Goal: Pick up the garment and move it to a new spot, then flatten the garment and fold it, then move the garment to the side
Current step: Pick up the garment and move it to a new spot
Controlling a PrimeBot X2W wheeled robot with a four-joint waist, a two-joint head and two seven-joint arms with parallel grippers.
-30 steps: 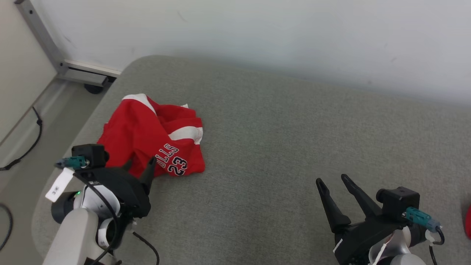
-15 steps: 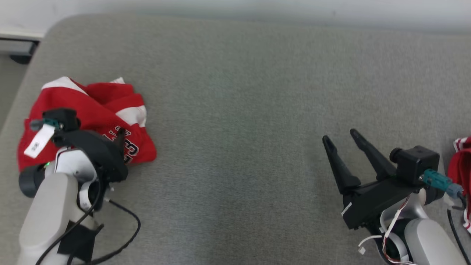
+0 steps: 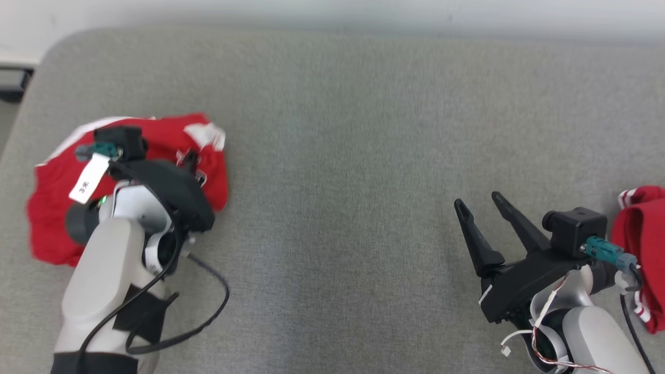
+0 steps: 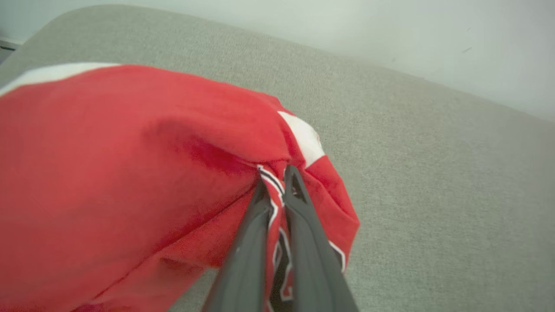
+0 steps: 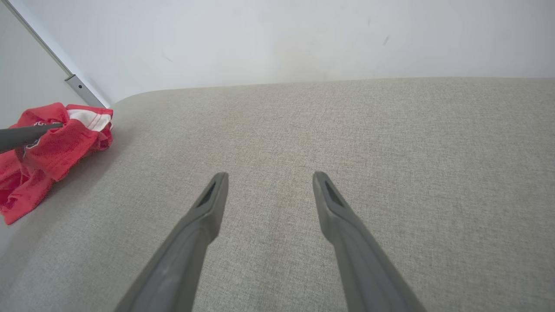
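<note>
The garment [image 3: 49, 208] is a red jersey with white trim and lettering, bunched up at the left end of the grey padded table [image 3: 337, 156]. My left gripper [image 3: 189, 156] is shut on a fold at its right edge. In the left wrist view the two fingers pinch printed cloth of the garment [image 4: 130, 151] at the left gripper [image 4: 277, 173], and the fabric pulls up toward the tips. My right gripper [image 3: 477, 200] hovers open over bare table at the lower right. Nothing lies between the right gripper [image 5: 269, 175] fingers there, with the garment [image 5: 56, 143] far to that view's left.
A second red and white cloth [image 3: 641, 234] lies at the table's right edge, just beside my right wrist. A pale wall runs behind the table. The table's rounded left corner drops off to the floor, where a dark frame foot [image 3: 10, 85] shows.
My left gripper has closed on the garment's right edge, and the cloth has bunched and drawn up around it. The head camera has swung down and right. The right gripper stays open.
</note>
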